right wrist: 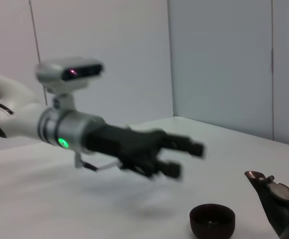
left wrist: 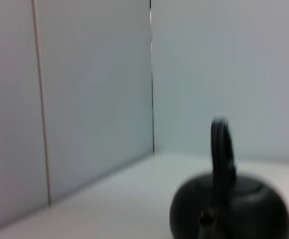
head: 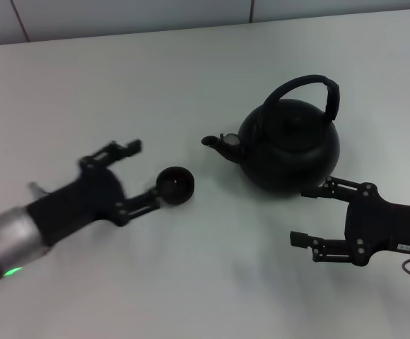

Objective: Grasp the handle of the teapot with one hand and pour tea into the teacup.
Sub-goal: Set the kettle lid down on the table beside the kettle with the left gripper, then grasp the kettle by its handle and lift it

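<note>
The round matte-black teapot (head: 290,145) stands right of centre, its arched handle (head: 311,88) upright and its spout (head: 215,143) pointing toward the small black teacup (head: 174,185). My left gripper (head: 143,173) is open just left of the teacup and holds nothing. In the right wrist view it hovers above table height, with the teacup (right wrist: 212,220) below it. My right gripper (head: 306,215) is open just in front of the teapot, empty, one finger close to the pot's base. The left wrist view shows the teapot (left wrist: 231,211) and handle (left wrist: 220,149) edge-on. No tea is visible.
The white table (head: 212,275) runs back to a pale wall (head: 120,14) along its far edge. The teapot's spout (right wrist: 269,191) shows at the corner of the right wrist view. Panelled walls (left wrist: 84,99) stand behind the table.
</note>
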Controlling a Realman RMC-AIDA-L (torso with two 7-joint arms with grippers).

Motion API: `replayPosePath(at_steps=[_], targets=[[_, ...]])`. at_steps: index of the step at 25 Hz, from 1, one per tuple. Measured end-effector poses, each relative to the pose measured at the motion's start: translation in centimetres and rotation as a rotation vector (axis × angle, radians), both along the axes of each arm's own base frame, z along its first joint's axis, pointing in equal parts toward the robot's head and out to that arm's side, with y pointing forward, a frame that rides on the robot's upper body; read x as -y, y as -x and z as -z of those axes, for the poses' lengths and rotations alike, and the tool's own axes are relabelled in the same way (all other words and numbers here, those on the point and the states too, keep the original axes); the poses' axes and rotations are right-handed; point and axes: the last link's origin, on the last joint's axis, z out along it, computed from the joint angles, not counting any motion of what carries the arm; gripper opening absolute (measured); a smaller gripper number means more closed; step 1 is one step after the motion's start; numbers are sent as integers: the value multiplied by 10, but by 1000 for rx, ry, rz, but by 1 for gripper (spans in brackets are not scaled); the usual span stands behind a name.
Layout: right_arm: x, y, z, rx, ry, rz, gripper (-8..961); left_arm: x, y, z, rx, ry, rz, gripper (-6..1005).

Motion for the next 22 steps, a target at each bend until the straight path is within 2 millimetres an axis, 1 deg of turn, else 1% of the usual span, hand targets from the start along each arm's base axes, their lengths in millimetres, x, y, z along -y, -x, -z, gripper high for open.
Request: replayPosePath(at_steps=[4, 7, 9, 11, 13, 19, 22], targets=[[-2, 0, -1, 1, -5, -1, 816, 24, 18, -39, 86, -9, 28, 812], [-3, 0, -3, 1, -14, 3, 816, 41, 30, -63, 121, 21, 17, 812], [-3, -1, -4, -1, -22, 7, 817, 51, 38, -73, 127, 33, 3, 813], [-3, -1, -5, -2, -25, 9, 817, 57, 42, -79, 126, 36, -3, 813], [-3, -1, -5, -3, -25, 10, 817, 60, 44, -81, 124, 35, -7, 813], [-4, -1, -4, -4, -25, 9, 817, 63, 46, -82, 121, 45, -4, 812], [-4, -1, -4, -4, -26, 9, 817, 65, 53, -81, 57, 64, -17, 813]])
